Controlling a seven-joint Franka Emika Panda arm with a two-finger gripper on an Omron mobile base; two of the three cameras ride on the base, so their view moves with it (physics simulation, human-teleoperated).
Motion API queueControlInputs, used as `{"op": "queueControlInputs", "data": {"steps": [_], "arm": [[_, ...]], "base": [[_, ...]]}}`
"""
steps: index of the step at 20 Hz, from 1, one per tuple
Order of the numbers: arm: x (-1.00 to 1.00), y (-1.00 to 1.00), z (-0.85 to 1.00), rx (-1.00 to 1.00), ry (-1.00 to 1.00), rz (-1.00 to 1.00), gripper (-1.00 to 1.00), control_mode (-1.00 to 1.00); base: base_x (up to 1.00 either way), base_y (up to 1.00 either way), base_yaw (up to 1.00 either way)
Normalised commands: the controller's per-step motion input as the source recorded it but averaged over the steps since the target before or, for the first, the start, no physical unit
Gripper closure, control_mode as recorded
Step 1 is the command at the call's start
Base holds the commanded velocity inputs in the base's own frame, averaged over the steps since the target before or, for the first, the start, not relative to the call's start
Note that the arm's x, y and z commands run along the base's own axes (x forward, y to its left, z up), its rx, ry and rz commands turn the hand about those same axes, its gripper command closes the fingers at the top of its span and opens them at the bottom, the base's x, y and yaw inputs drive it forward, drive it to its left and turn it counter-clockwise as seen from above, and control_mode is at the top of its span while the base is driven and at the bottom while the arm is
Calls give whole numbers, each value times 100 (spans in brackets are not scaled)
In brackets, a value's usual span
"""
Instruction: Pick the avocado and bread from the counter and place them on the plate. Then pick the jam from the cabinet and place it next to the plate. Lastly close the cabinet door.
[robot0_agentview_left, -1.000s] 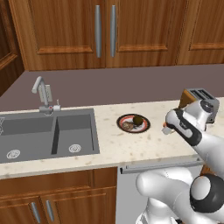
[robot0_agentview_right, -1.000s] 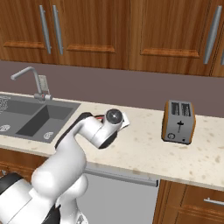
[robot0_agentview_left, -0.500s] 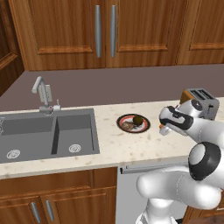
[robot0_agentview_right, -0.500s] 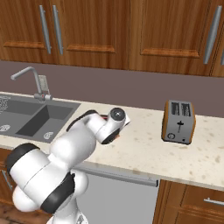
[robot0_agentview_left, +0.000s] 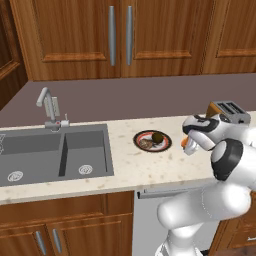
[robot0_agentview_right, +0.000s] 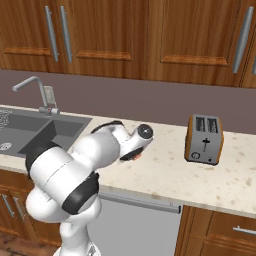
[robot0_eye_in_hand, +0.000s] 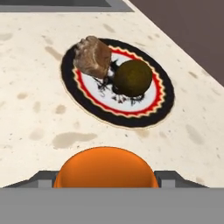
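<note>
Left base view: the avocado (robot0_agentview_left: 157, 137) and bread (robot0_agentview_left: 147, 144) are lying on the plate (robot0_agentview_left: 165, 146) on the counter (robot0_agentview_left: 125, 170); the gripper (robot0_agentview_left: 187, 145) is hanging right of it. Right base view: the cabinet (robot0_agentview_right: 55, 32) doors are sitting shut. Hand view: the fingers (robot0_eye_in_hand: 168, 178) are clamping an orange-lidded jam (robot0_eye_in_hand: 105, 168) jar near the plate (robot0_eye_in_hand: 70, 78).

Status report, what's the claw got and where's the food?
Claw shut on orange-lidded jam, beside plate. Avocado and bread on plate. Nothing in the way.
</note>
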Motion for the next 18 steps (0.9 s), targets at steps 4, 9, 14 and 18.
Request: {"op": "queueControlInputs", "data": {"steps": [4,9,14,18], "arm": [[33,-2,-17,0,0,12,100,-100],[34,0,-17,0,0,9,100,-100],[30,0,-29,0,0,8,100,-100],[28,0,-28,0,0,7,100,-100]], "base": [[0,0,0],[0,0,0],[0,0,0],[0,0,0]]}}
